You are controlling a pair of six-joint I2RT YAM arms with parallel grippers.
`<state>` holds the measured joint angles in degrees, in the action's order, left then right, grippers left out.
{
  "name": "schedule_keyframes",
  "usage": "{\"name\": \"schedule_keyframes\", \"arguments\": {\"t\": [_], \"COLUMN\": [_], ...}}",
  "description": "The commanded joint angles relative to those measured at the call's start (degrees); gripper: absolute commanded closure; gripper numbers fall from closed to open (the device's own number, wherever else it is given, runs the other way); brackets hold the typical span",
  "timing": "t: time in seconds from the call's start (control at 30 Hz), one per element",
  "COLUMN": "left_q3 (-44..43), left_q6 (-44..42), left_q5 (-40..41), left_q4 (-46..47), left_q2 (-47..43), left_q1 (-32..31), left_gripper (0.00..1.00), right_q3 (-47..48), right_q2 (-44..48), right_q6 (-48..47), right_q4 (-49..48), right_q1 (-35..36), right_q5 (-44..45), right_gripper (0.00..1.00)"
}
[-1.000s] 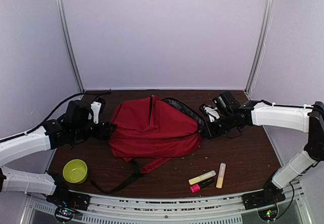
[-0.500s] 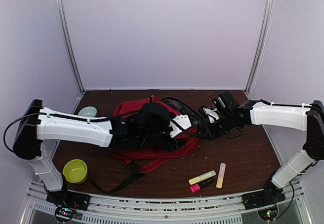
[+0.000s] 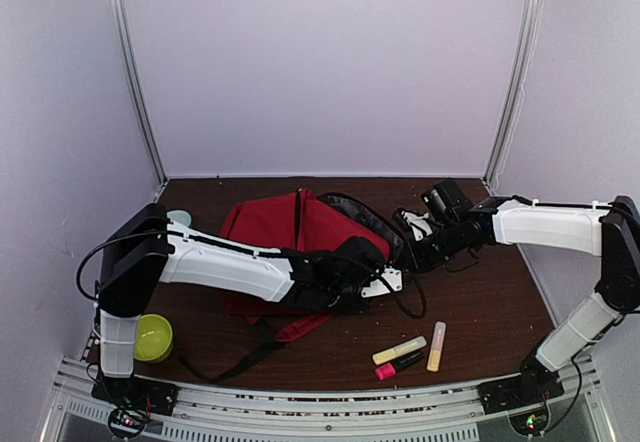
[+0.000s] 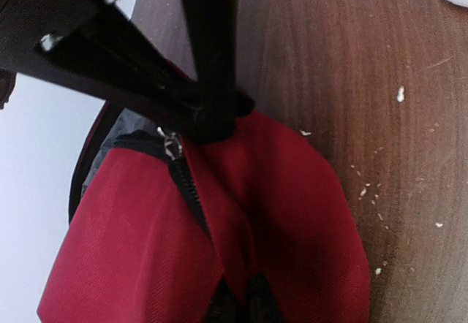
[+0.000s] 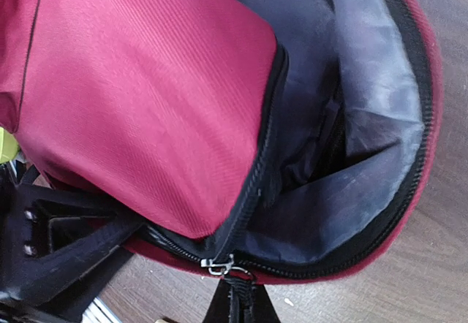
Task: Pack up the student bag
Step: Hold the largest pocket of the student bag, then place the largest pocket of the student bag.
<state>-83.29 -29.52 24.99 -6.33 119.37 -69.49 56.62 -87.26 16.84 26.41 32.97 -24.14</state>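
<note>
Now, student bag (image 3: 290, 232): red backpack lying at the middle of the brown table (image 3: 480, 302), its mouth turned to the right and gaping so the grey lining (image 5: 365, 118) shows. It is in the same spot as 1 second ago.
Left gripper (image 4: 212, 122): fingers drawn together on the bag's red rim, just beside the zip. 1 second ago it sat off the bag's left side, then it crossed over the top. The arm now lies along the bag's front edge.
Right gripper (image 5: 234, 305): closed tight on the zip's pull cord, right below the zip slider (image 5: 218, 266). Arm and grip are unchanged from both earlier frames.
Black strap (image 3: 250, 357): trails off the bag's front toward the near edge, as before.
Green bowl (image 3: 148, 337): front left, apart from the bag, unmoved.
Pale bowl (image 3: 180, 218): left of the bag, partly behind the left arm. It was hidden 1 second ago.
3 highlighters: yellow highlighter (image 3: 400, 349) and pink highlighter (image 3: 398, 365) lie side by side, with the orange highlighter (image 3: 436, 346) just to their right. All sit front right, unmoved.
</note>
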Motion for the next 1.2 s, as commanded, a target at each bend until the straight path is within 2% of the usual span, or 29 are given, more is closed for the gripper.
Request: {"name": "schedule_keyframes", "arguments": {"t": [0.0, 0.07, 0.23, 0.43, 0.53, 0.7, 0.87, 1.0, 1.1, 1.13, 1.17], "left_q3": [0.28, 1.47, 6.53, 16.55, 18.02, 17.04, 21.24, 24.91, 27.04, 27.38, 27.46], "left_q6": [-1.25, -1.33, -2.91, -1.21, 1.04, 5.44, 9.11, 12.72, 16.85, 18.62, 20.51], "left_q5": [6.63, 7.34, 8.15, 6.7, 4.13, -0.45, -3.59, -4.0, -4.03, -3.87, -3.93], "left_q4": [-0.01, 0.25, -3.18, -7.45, -11.0, -17.8, -19.99, -20.36, -20.01, -20.0, -20.29], "left_q2": [-0.72, -2.04, -8.42, -17.31, -20.07, -20.87, -26.1, -30.31, -32.61, -33.16, -33.68], "left_q1": [0.41, 0.33, -1.49, -6.38, -8.94, -12.09, -12.32, -12.33, -12.32, -12.33, -12.33], "left_gripper": [1.0, 1.0, 1.0, 1.0, 1.0, 1.0, 1.0, 1.0, 1.0, 0.97, 0.86], "right_q3": [2.89, 4.4, 11.2, 18.39, 21.03, 26.17, 32.66, 36.57, 34.72, 33.03, 31.24], "right_q2": [0.45, 0.64, 0.22, -1.11, -2.68, -7.2, -14.16, -18.67, -19.29, -19.09, -18.78], "right_q6": [0.0, -0.57, -3.49, -6.91, -8.1, -9.06, -10.97, -10.35, -9.02, -8.49, -7.96], "right_q4": [1.28, 2.86, 9.38, 13.72, 13.8, 13.81, 13.45, 13.44, 11.59, 10.2, 8.63], "right_q1": [-1.42, -1.82, -1.8, -1.85, -1.86, -1.86, -2.74, -3.87, -3.26, -2.96, -2.64], "right_q5": [2.22, 5.66, 24.55, 35.08, 37.33, 36.72, 37.85, 30.8, 22.42, 20.15, 18.08], "right_gripper": [1.0, 1.0, 1.0, 1.0, 1.0, 1.0, 1.0, 1.0, 1.0, 1.0, 1.0]}}
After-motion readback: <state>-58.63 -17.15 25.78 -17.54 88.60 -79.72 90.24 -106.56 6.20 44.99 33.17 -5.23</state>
